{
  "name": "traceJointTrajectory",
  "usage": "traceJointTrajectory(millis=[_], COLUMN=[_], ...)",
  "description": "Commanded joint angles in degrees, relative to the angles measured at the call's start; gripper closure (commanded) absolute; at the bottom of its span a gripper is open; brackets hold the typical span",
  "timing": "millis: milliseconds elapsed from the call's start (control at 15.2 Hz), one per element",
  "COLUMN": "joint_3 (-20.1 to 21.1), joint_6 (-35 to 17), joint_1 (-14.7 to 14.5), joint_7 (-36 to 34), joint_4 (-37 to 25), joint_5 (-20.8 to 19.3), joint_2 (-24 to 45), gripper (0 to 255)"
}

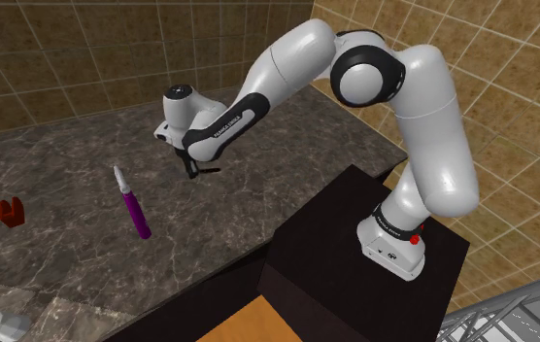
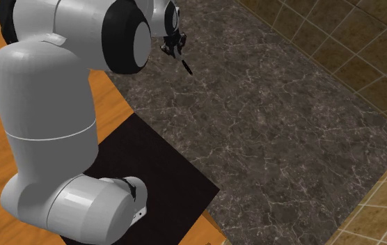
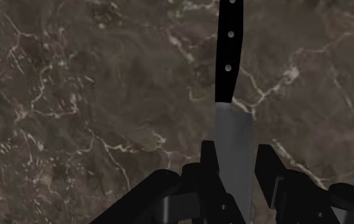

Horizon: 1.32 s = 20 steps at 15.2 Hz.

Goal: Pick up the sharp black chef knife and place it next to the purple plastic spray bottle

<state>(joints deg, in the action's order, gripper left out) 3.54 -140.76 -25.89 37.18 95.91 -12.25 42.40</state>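
My black gripper [image 3: 236,156] is shut on the grey blade of the chef knife [image 3: 234,137], whose black riveted handle [image 3: 228,51] points away from the hand. In the shoulder view the gripper [image 1: 192,169] hangs a little above the dark marble counter [image 1: 258,194], with the knife [image 1: 206,171] sticking out sideways. The second exterior view has the knife [image 2: 186,67] slanting down from the gripper [image 2: 175,50]. The purple spray bottle [image 1: 134,208], white at its tip, lies flat on the counter toward the shoulder view's left of the gripper.
A small red object [image 1: 8,212] sits at the shoulder view's far left. A pale grey object [image 1: 0,324] lies at the lower left corner. Tiled walls [image 1: 84,58] back the counter. The black stand [image 1: 355,262] is at lower right.
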Motion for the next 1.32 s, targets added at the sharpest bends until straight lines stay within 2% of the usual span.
traceJointTrajectory(millis=[0,264,726,792,1122,1254], joint_3=[-0.2,-0.4,-0.4,-0.4,-0.4,-0.1], joint_6=[-1.0,-2.6,-2.5,-2.5,-2.5,-0.6], joint_1=[-0.2,-0.4,-0.4,-0.4,-0.4,-0.3], joint_7=[-0.3,-0.6,-0.6,-0.6,-0.6,-0.5], joint_4=[-0.1,-0.8,-0.8,-0.8,-0.8,0.5], joint_5=[-0.2,-0.5,-0.4,-0.4,-0.4,-0.1], joint_2=[1.1,3.3,3.3,3.3,3.3,0.1], gripper=[255,255,255,0,0,0])
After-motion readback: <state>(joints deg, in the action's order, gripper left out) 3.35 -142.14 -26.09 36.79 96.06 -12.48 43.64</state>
